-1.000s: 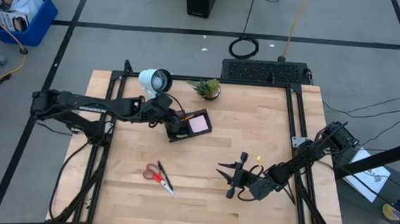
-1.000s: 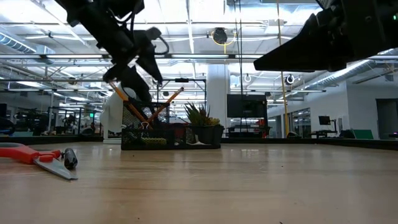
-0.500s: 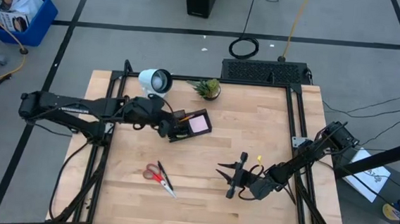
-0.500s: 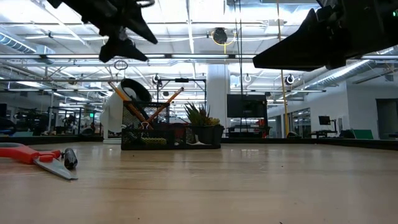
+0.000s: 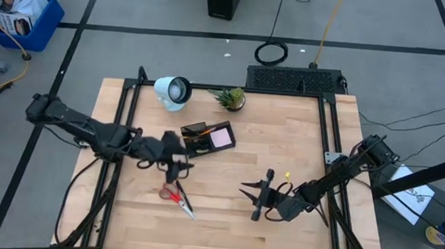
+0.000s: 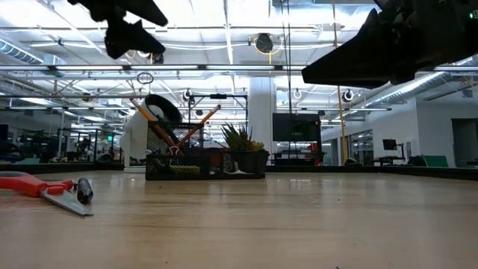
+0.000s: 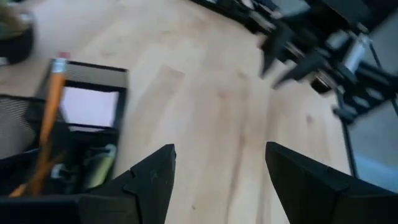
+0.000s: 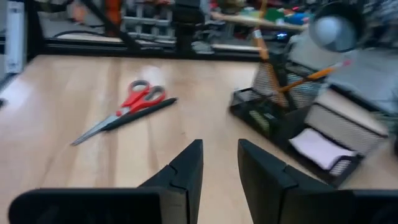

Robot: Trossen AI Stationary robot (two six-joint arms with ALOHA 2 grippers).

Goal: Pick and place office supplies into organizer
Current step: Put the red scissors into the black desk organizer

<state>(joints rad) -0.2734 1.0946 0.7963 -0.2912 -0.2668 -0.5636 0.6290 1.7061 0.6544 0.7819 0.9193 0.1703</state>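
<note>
Since a second ago, the left gripper [image 5: 174, 162] has moved away from the organizer [image 5: 208, 138] and now hangs between it and the scissors [image 5: 177, 196], fingers spread and empty. Pencils [image 6: 194, 123] stand in the organizer, a pink pad [image 8: 318, 149] lies inside. Right gripper [image 5: 258, 196] waits mid-table, fingers narrowly apart, holding nothing.

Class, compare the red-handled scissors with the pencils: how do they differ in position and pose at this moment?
The scissors lie flat on the bare wooden table, outside the organizer; the pencils already stand inside it. The scissors rest on their side, whereas the pencils lean tilted against the mesh cup. Neither is held: the left gripper, open, hovers above the table between scissors and organizer.
</note>
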